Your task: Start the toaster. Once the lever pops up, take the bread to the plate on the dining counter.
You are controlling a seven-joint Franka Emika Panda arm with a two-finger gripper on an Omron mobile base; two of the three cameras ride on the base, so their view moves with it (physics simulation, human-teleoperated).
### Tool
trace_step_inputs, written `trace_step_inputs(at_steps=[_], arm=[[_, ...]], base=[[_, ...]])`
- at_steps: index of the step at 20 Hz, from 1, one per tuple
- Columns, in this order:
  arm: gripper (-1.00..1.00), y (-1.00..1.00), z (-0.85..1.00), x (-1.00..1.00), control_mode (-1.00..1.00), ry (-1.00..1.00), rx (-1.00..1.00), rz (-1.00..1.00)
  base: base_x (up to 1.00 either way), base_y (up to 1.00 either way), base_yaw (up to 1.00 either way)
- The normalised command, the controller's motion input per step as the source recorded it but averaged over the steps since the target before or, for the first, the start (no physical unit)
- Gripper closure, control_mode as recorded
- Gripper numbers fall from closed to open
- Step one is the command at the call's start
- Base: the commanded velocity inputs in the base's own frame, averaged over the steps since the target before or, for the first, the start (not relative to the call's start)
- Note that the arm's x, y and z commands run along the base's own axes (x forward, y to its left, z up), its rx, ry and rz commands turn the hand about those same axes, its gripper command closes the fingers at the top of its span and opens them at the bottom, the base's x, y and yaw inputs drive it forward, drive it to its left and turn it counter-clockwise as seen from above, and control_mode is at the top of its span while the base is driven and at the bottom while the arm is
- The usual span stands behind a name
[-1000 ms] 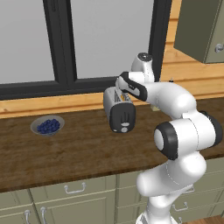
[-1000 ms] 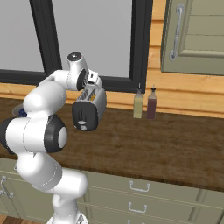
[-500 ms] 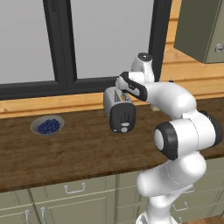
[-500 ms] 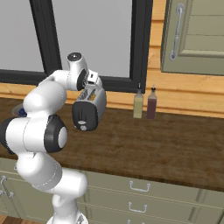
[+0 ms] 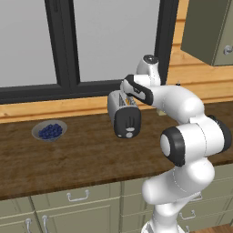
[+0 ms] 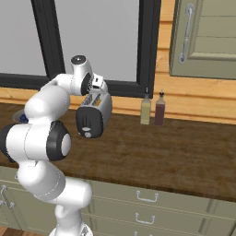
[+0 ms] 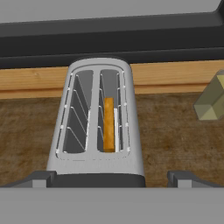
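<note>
two dark fingertips [image 7: 41, 177] spread wide apart at the bottom of the hand view, one off each side of the toaster [image 7: 98, 127], clamped on nothing. gripper [image 5: 132, 93] poised right above the toaster's top, looking straight down into the slots. bread [image 7: 108, 124] standing on edge in the right-hand slot, low between the wires. grey lever [image 5: 129, 123] on the black end panel, can't tell whether pressed or popped. judged early or midway: bread not yet lifted, whole carry to the plate left. beyond, bowl of blue berries [image 5: 49, 131] well off to one side on the worktop [image 5: 82, 154], two bottles [image 6: 152, 109] on the other.
</note>
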Motion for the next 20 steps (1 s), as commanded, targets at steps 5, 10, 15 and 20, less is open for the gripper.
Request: trace_step_inputs(at_steps=[5,10,15,20], arm=[[-1.00,0.00,0.00,0.00,-1.00,0.00,0.00,0.00],[-1.00,0.00,0.00,0.00,-1.00,0.00,0.00,0.00],[-1.00,0.00,0.00,0.00,-1.00,0.00,0.00,0.00],[-1.00,0.00,0.00,0.00,-1.00,0.00,0.00,0.00]], base=[[0.00,0.00,0.00],[0.00,0.00,0.00],[0.00,0.00,0.00],[0.00,0.00,0.00]])
